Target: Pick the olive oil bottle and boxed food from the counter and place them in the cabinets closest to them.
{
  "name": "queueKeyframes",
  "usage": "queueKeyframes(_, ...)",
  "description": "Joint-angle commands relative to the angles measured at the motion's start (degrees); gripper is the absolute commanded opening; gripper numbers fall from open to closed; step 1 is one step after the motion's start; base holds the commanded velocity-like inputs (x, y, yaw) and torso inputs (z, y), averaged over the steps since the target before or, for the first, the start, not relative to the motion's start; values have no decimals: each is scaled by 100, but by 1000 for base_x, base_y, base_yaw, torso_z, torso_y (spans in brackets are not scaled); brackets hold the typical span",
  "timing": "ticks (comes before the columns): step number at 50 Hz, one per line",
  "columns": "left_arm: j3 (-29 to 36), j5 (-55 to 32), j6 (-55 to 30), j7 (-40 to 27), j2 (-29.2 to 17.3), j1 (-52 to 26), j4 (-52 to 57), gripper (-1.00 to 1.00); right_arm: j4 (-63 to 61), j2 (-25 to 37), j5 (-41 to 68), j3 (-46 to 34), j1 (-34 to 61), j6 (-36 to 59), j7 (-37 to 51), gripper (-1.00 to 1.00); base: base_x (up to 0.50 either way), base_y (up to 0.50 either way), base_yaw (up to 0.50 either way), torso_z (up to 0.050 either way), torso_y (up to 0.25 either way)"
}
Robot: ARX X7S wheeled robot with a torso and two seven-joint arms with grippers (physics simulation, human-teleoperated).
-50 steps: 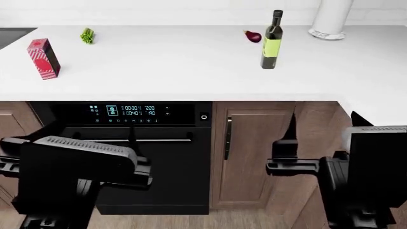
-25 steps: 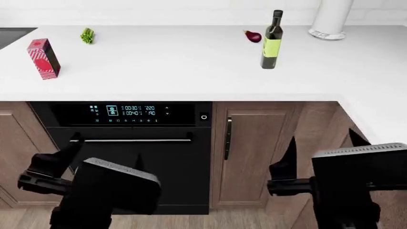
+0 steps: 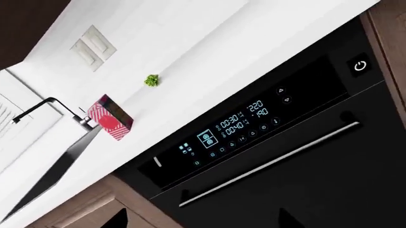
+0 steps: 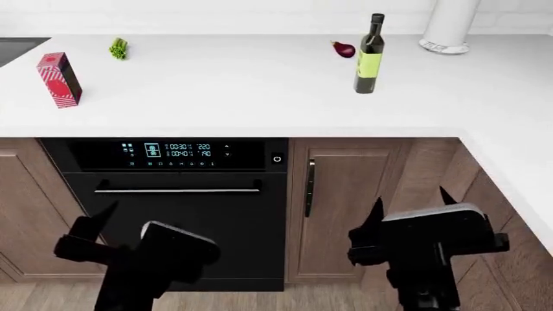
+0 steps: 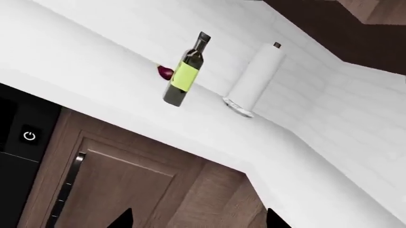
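Both arms hang low in front of the black oven (image 4: pixel 177 194) and the wooden cabinets to its right, far below the white surface (image 4: pixel 242 97). The left gripper (image 4: pixel 93 236) and the right gripper (image 4: pixel 410 217) each have their fingers spread wide apart and hold nothing. Since a second ago, both arms have dropped lower. One boxed food (image 4: pixel 59 79) stands up on the surface above the oven's left edge, near one green celery bunch (image 4: pixel 118 48). One olive oil bottle (image 4: pixel 370 57) stands farther right, just beside one purple eggplant (image 4: pixel 343 48).
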Motion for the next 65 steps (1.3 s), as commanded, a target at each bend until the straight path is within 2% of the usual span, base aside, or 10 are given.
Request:
queueKeyframes(1, -52, 239, 1340, 540, -354, 549, 371, 100, 20, 223, 230, 15, -504, -997, -633, 100, 0, 0, 0, 0, 0)
queueKeyframes(7, 77, 572, 2015, 320, -599, 1309, 1106, 100, -464, 506, 18, -51, -1300, -1644, -559, 100, 0, 0, 0, 0, 0)
queueKeyframes(12, 472, 1125, 2354, 209, -640, 1767, 1374, 100, -748, 743, -536, -209, -1911, -2181, -470, 100, 0, 0, 0, 0, 0)
queueKeyframes(18, 602, 1330, 2558, 78, -831, 1993, 1859, 100, -1019, 1019, -850, -244, -2324, -2671, -450, 100, 0, 0, 0, 0, 0)
queueKeyframes(21, 927, 1376, 2608, -119, -911, 1828, 1921, 100, -1047, 1071, -924, -271, -2427, -2766, -447, 100, 0, 0, 0, 0, 0)
queueKeyframes(26, 1980, 1276, 3199, -763, -1266, 1099, 1923, 100, -1162, 1097, -1116, -364, -2521, -2814, -442, 100, 0, 0, 0, 0, 0)
queueKeyframes(31, 2346, 1202, 3651, -1040, -1466, 826, 1916, 100, -1194, 1098, -1168, -395, -2522, -2863, -496, 100, 0, 0, 0, 0, 0)
queueKeyframes(39, 2598, 1187, 3978, -1214, -1615, 629, 1901, 100, -1220, 1183, -1472, -487, -2547, -3091, -728, 100, 336, 0, 0, 0, 0)
queueKeyframes(65, 2877, 1189, 4093, -1255, -1557, 487, 1763, 100, -1295, 1140, -1303, -487, -2355, -2887, -739, 100, 500, 0, 0, 0, 0)
